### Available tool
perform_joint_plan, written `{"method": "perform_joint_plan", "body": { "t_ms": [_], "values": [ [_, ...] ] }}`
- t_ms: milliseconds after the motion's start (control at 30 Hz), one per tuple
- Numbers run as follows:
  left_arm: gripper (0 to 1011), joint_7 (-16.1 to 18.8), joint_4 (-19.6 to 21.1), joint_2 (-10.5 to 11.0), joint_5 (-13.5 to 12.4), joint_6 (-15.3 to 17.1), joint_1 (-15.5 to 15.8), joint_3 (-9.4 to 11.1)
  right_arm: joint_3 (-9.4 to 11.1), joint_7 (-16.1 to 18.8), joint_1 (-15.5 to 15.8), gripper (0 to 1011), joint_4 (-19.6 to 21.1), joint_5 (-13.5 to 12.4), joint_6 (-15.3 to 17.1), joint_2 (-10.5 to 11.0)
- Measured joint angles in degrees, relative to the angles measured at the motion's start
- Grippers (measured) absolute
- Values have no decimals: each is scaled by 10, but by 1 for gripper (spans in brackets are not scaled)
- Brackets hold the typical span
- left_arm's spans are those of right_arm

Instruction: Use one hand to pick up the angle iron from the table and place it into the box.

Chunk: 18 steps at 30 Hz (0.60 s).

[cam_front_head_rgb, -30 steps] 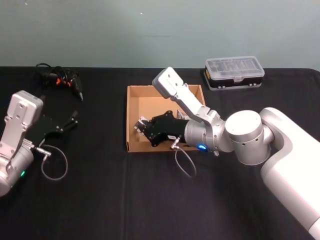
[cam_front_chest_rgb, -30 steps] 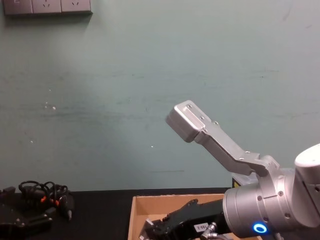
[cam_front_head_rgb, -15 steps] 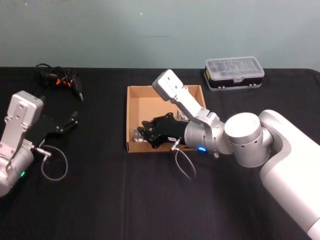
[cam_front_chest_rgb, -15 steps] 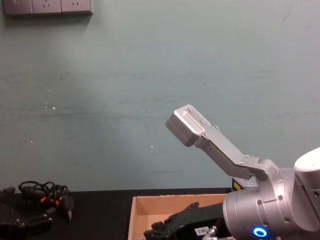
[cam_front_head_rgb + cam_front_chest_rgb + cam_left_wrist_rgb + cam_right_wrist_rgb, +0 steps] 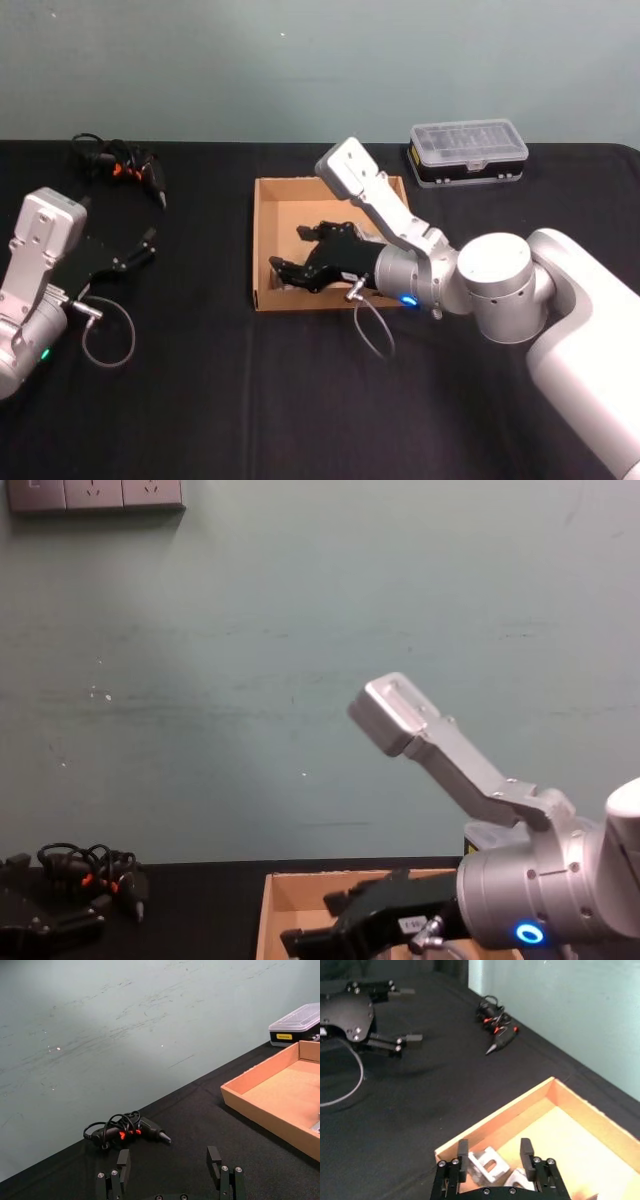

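On the black tabletop [image 5: 200,400] the cardboard box [image 5: 262,235] is seen with the right tool [image 5: 297,263] held just above its near-left corner, fingers spread wide and nothing gripped. The angle iron [image 5: 487,1165] is found lying on the box floor below those fingers, so the placing is judged done and only withdrawal left. The left tool [image 5: 140,248] is parked open, well apart.

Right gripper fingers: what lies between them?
In the right wrist view, the right gripper is open, and a silver angle iron lies in the box between its fingers.
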<state>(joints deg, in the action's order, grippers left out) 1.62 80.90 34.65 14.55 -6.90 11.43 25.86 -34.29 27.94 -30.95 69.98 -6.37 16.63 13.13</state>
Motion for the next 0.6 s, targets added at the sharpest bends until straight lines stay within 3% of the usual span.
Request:
{"method": "perform_joint_plan", "body": {
  "t_ms": [400, 600],
  "values": [
    [1000, 0, 0, 0, 0, 0, 0, 0, 53, -37, 60, 965, 81, -32, -26, 16],
    [1000, 0, 0, 0, 0, 0, 0, 0, 79, -63, 100, 1000, 134, -39, -53, 33]
  ]
}}
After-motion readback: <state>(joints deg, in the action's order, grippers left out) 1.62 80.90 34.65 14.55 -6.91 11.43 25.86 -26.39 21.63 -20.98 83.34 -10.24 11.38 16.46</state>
